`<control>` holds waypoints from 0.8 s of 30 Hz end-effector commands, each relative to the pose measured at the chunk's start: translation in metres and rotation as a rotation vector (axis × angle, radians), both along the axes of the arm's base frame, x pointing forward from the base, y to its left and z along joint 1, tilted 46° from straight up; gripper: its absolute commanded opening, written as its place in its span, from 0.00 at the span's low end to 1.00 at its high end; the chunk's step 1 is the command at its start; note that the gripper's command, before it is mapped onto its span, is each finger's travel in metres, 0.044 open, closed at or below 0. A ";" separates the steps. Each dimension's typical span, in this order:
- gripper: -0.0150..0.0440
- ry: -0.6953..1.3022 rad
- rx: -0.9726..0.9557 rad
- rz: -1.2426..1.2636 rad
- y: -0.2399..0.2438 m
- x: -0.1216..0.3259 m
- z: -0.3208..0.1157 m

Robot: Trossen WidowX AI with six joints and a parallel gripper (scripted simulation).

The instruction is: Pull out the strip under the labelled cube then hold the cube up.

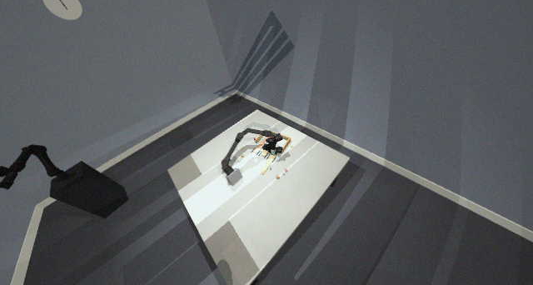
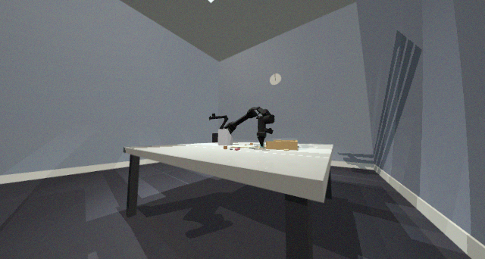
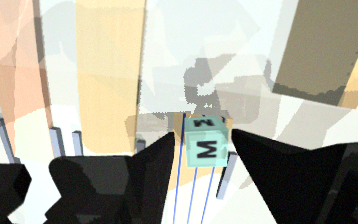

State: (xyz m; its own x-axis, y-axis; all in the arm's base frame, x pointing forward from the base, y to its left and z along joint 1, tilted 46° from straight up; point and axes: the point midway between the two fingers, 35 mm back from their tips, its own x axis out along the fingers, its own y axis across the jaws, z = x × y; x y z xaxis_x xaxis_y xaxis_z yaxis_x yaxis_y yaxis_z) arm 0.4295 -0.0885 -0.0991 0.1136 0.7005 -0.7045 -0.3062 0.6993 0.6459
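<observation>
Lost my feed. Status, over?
Hand half open, holding nothing, straddling the teal cube marked M. Cube on blue-lined tan strip. Nothing blocking.

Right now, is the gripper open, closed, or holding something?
Gripper: partly open, holding nothing; its fingers flank the M cube without gripping it.
</observation>
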 end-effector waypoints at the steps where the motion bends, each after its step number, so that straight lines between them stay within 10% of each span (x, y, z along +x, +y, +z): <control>1: 0.63 0.000 0.000 0.000 0.000 0.000 0.000; 16: 0.25 0.000 0.000 0.000 -0.001 -0.002 0.001; 24: 0.25 0.003 0.000 -0.002 -0.008 -0.026 0.017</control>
State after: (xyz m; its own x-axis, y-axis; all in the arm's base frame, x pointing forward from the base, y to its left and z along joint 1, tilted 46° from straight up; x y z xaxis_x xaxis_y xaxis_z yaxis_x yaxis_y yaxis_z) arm 0.4140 -0.0924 -0.0901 0.1120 0.7034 -0.7019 -0.3013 0.6971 0.6505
